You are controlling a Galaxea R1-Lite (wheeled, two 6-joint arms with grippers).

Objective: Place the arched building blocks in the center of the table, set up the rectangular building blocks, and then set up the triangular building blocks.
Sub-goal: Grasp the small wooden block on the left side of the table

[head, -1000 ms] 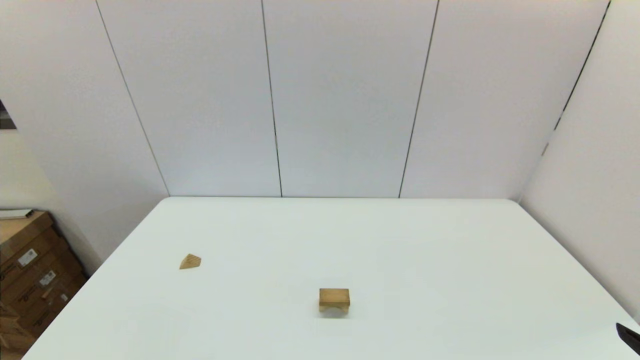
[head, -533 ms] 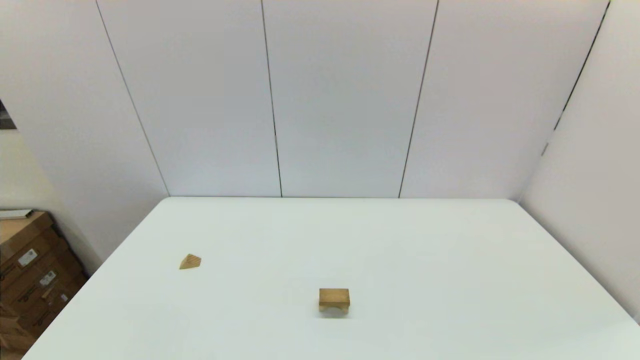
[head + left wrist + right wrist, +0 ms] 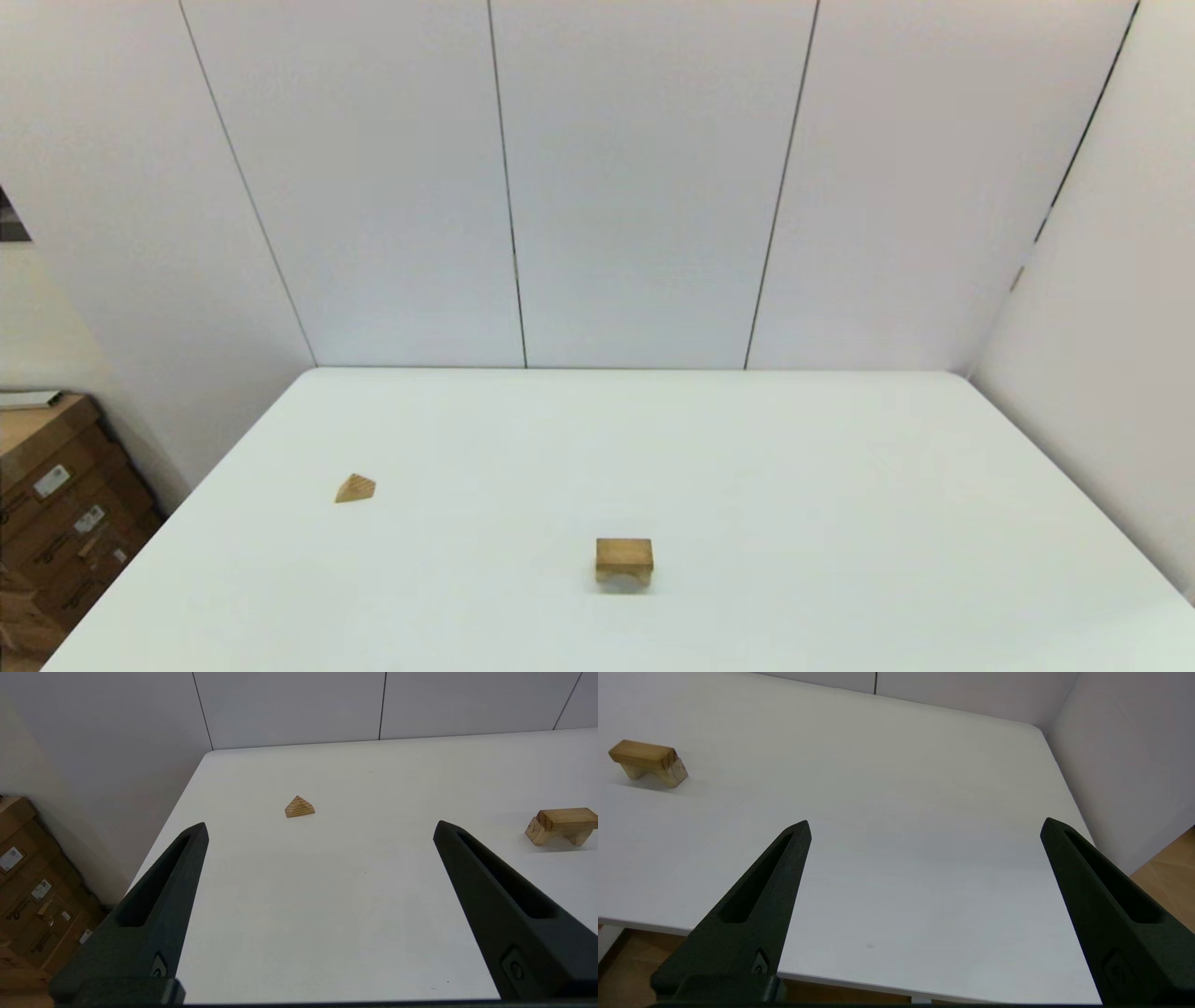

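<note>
The arched building block [image 3: 537, 833] [image 3: 675, 772] stands on its two legs near the middle of the table [image 3: 794, 485]. The rectangular building block [image 3: 624, 553] [image 3: 567, 817] [image 3: 641, 751] lies flat on top of it. The triangular building block [image 3: 355, 488] [image 3: 299, 807] lies alone on the table's left part. My left gripper [image 3: 321, 825] is open and empty, hovering by the near left table edge, well short of the triangle. My right gripper [image 3: 925, 822] is open and empty over the near right edge, far from the stack. Neither gripper shows in the head view.
Stacked cardboard boxes [image 3: 56, 504] [image 3: 28, 896] stand on the floor beside the table's left edge. White panel walls close the table's far side and right side [image 3: 1102, 327]. The floor [image 3: 1167, 863] shows past the table's right edge.
One second ago a black fingertip of my right gripper showed at the head view's bottom right corner; it has since drawn back out of that view. The blocks have not moved.
</note>
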